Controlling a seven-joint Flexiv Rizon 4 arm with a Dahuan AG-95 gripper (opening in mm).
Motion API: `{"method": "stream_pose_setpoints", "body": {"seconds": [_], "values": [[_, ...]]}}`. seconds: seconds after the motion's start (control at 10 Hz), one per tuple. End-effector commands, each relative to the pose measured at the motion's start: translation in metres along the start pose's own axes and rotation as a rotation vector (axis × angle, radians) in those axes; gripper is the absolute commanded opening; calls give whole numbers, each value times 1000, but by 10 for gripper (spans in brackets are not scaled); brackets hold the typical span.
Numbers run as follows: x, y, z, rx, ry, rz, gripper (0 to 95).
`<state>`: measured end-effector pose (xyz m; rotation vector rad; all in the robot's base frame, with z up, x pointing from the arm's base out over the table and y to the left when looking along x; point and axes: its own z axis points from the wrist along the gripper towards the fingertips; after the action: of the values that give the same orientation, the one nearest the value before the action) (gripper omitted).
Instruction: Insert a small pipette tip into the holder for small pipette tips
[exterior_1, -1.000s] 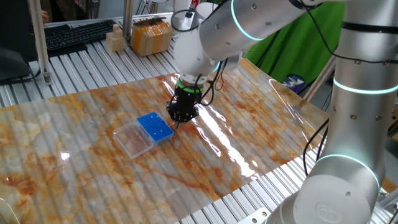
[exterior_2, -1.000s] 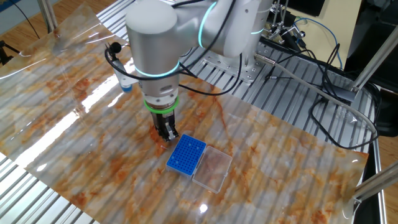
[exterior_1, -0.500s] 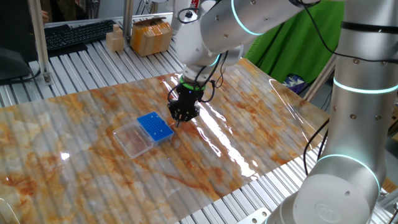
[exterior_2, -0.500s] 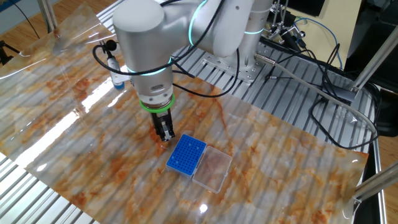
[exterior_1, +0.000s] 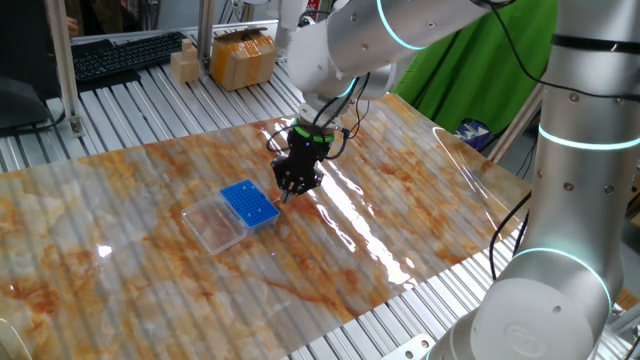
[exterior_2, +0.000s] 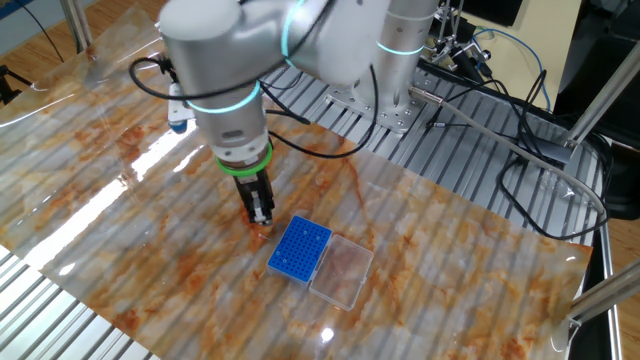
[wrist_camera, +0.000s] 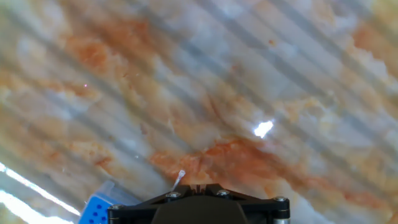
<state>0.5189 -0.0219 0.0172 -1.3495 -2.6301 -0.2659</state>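
- The small pipette tip (wrist_camera: 180, 179) shows in the hand view as a pale sliver sticking out just past the gripper's front edge, clamped between its closed fingers; one fixed view shows it only faintly.
- Its long axis runs roughly along the fingers, slightly slanted, free end toward the tabletop (exterior_1: 420, 190).
- Over the last second the gripper (exterior_2: 260, 212) has tilted, the arm swinging away from the holder for small pipette tips (exterior_2: 300, 249).
- The gripper now sits just beside the blue holder's edge, not over its holes, so insertion is not yet begun; the tip probably needs re-aiming upright first.
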Motion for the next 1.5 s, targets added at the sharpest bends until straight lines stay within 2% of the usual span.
{"method": "stream_pose_setpoints", "body": {"seconds": [0.1,0.2,0.5,0.7,0.8,0.9,1.1,1.4,1.5], "values": [[-1,2,-1,-30,69,127,190],[-2,3,-2,-38,89,187,190],[-4,5,-4,-51,115,282,190],[-7,8,-6,-68,152,376,190],[-9,10,-8,-77,170,411,0],[-12,12,-10,-87,195,456,0],[-14,15,-10,-97,226,493,0],[-15,16,-7,-105,256,518,0],[-15,17,-6,-105,259,519,0]]}}
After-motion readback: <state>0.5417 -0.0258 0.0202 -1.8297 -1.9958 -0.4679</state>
